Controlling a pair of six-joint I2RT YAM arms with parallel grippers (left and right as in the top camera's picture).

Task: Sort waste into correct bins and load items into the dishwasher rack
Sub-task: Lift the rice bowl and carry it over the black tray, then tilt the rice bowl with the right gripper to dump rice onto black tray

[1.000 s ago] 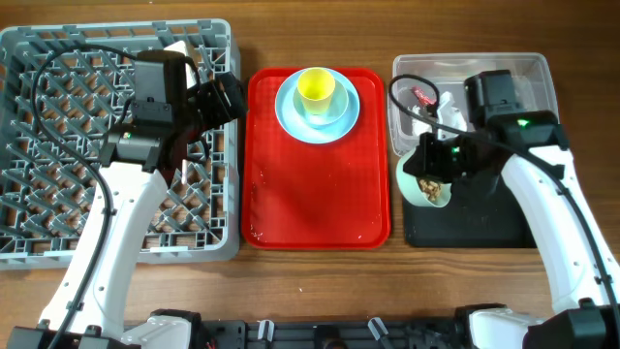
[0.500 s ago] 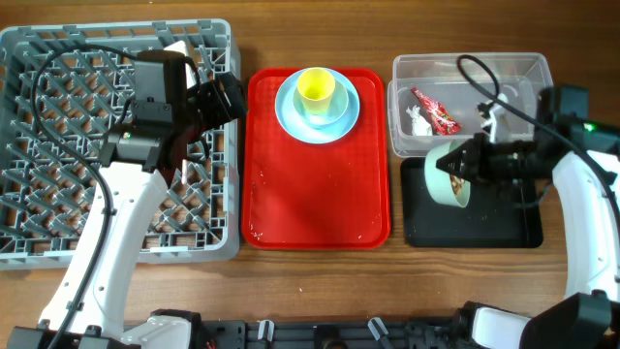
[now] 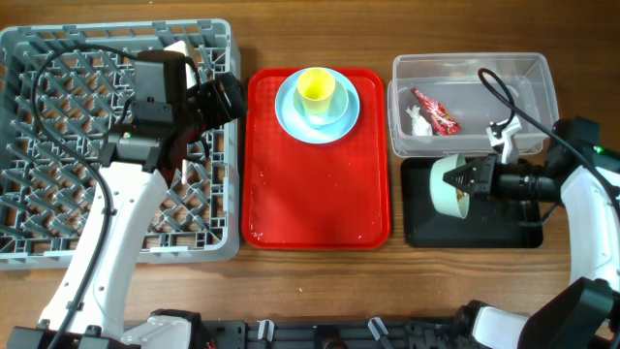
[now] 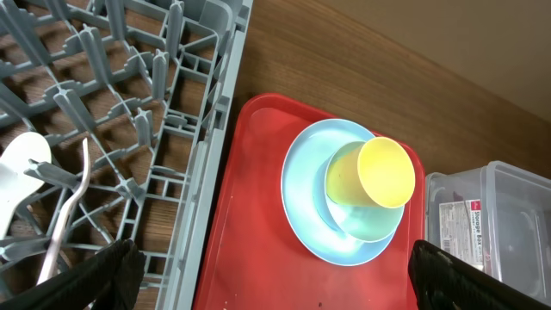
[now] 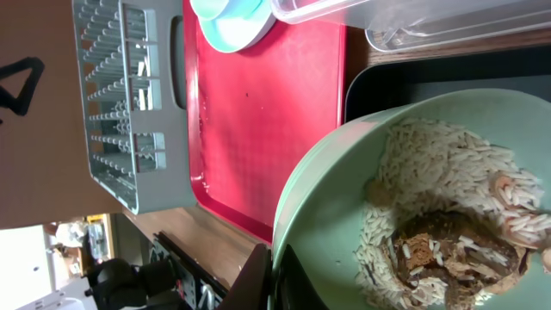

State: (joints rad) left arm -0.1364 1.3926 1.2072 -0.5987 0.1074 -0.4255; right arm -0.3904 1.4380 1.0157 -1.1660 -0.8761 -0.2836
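**Right arm.** The forearm enters from the table's right edge, and the wrist slants downward and points left. The right gripper (image 3: 474, 180) is clamped on the rim of the pale mint round bowl (image 3: 448, 186). The bowl is tipped on its side over the shallow black rectangular tray (image 3: 484, 231). Whether the bowl touches the tray cannot be determined. In the right wrist view, whitish-beige rice-like crumbs (image 5: 448, 215) cling inside the bowl.

**Left arm.** The arm reaches up across the large grey lattice dishwasher rack (image 3: 58, 145). The left gripper (image 3: 231, 97) hangs over the rack's right wall with its jaws spread wide and holds nothing.

**Other items.**
- The crinkled red wrapper (image 3: 436, 109) lies in the clear plastic rectangular tub (image 3: 523, 66).
- The small yellow cup (image 3: 315, 89) sits in a mint cup on a pale blue plate on the flat red tray (image 3: 315, 194).
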